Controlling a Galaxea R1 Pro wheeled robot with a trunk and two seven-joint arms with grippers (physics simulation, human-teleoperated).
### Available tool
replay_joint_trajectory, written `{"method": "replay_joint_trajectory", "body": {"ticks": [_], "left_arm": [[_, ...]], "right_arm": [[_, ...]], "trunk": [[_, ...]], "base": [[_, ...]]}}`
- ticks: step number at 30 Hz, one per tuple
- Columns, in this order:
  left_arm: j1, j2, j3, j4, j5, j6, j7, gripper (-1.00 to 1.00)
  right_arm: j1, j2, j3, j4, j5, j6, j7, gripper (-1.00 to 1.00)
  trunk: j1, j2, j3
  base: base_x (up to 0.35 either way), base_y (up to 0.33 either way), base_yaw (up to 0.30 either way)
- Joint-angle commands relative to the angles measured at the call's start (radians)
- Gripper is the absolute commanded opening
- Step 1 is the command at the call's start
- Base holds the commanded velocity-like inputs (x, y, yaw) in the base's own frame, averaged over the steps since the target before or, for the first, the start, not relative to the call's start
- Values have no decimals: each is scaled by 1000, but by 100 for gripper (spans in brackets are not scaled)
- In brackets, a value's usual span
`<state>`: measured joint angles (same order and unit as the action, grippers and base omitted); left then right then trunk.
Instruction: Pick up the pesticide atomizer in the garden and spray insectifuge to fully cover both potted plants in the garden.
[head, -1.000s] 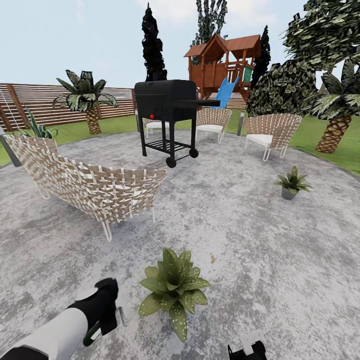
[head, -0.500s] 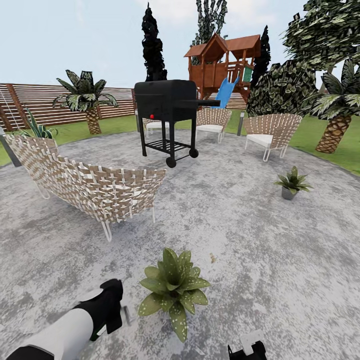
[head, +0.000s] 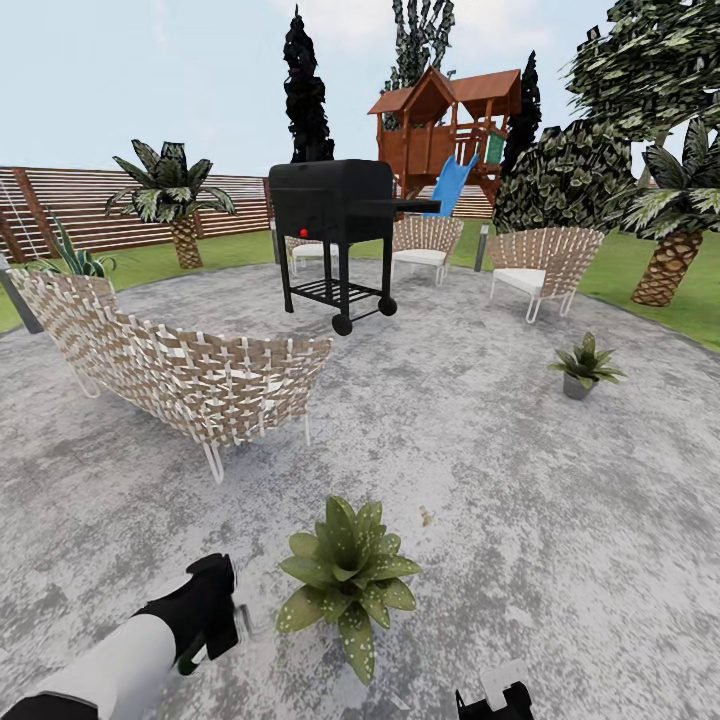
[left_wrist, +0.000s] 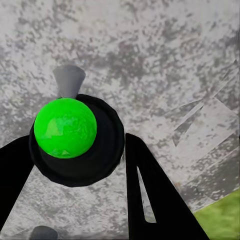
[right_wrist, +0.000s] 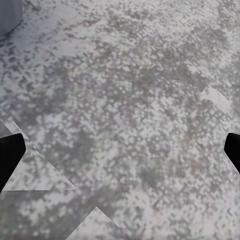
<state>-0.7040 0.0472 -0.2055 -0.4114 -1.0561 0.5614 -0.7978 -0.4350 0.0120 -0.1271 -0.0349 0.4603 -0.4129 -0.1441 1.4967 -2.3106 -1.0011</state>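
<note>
**Down at the near left of the patio: atomizer in my left grip, beside the first plant**

Low at the near left of the round grey stone patio (head: 480, 470), my left gripper (head: 215, 615) is closed around the small dark green pesticide atomizer (left_wrist: 75, 137). From the left wrist camera I look down on its round dark body with a bright green cap, my two black fingers (left_wrist: 150, 195) lying on either side of it, and a pale grey nozzle or trigger piece juts out past the body. My right gripper (right_wrist: 120, 150) hangs over bare stone at the near right, fingertips spread wide and holding nothing.

The nearer potted plant (head: 347, 580), a low rosette of broad pointed green leaves, stands just to the right of my left hand. Its leaves carry pale specks, though I cannot tell spray from leaf marking. The second potted plant (head: 585, 366), in a small grey pot, sits well apart at the far right, short of the woven cream wicker chairs (head: 545, 268).

I judge the bottle light and rigid, with a smooth rounded wall that could twist or slip between flat fingers. A hold across the middle of the body, below the trigger head, seems safest, leaving the nozzle free to face the leaves
</note>
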Motion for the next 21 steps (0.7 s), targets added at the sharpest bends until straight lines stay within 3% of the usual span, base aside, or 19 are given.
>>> {"method": "replay_joint_trajectory", "body": {"ticks": [1, 5, 7, 10, 17, 21], "left_arm": [[0, 26, -2, -3, -1, -14, -8, -100], [0, 30, -4, 7, 0, -98, -8, -100], [0, 4, -4, 12, 1, -117, -8, -100], [0, -6, -4, 12, 1, -121, -8, -100], [0, 2, -3, 12, -1, -120, -8, -100], [0, 5, -3, 12, -2, -120, -8, -100]], "right_arm": [[-1, 0, -8, 1, 11, -3, -5, 100], [-1, 0, -8, 1, 11, -3, -5, 100], [-1, 0, -8, 1, 11, -3, -5, 100], [-1, 0, -8, 1, 11, -3, -5, 100], [-1, 0, -8, 1, 10, -3, -5, 100], [-1, 0, -8, 1, 9, -3, -5, 100]], "trunk": [[0, 0, -1], [0, 0, -1], [0, 0, -1], [0, 0, -1], [0, 0, -1], [0, 0, -1]], "base": [[0, 0, 0], [0, 0, 0], [0, 0, 0], [-13, 0, 0], [-267, 58, -172], [-61, 76, -80]]}}
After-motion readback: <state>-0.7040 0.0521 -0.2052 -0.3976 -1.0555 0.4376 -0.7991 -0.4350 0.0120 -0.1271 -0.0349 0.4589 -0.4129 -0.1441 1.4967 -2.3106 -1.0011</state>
